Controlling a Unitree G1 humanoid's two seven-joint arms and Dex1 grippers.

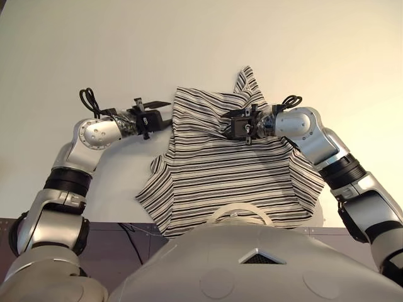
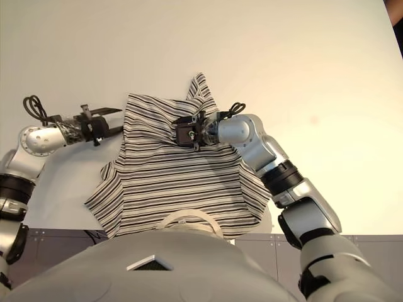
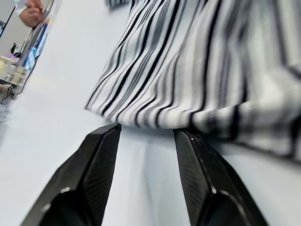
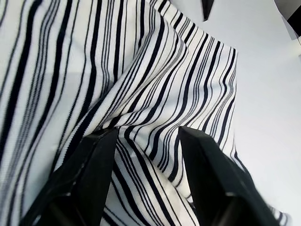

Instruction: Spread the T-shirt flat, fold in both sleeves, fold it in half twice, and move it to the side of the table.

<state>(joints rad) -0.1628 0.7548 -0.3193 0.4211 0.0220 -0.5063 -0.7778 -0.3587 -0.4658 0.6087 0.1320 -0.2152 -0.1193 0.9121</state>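
Note:
A black-and-white striped T-shirt [image 1: 220,182] lies rumpled on the white table [image 1: 94,50], its near end by the front edge. One folded part [image 1: 249,80] pokes out toward the far side. My left gripper [image 1: 165,114] hovers just left of the shirt's far left corner, open, with its fingertips [image 3: 109,136] pointing at the striped hem [image 3: 155,110] and bare table between them. My right gripper [image 1: 225,124] rests on the shirt's upper middle, also open; a raised ridge of fabric [image 4: 146,108] runs between its spread fingers [image 4: 96,155].
The table's front edge [image 1: 38,218] runs just below the shirt. Bare tabletop stretches to the left, right and far side of the shirt. In the left wrist view, clutter [image 3: 14,70] and a person's hand [image 3: 32,12] sit at a distant table edge.

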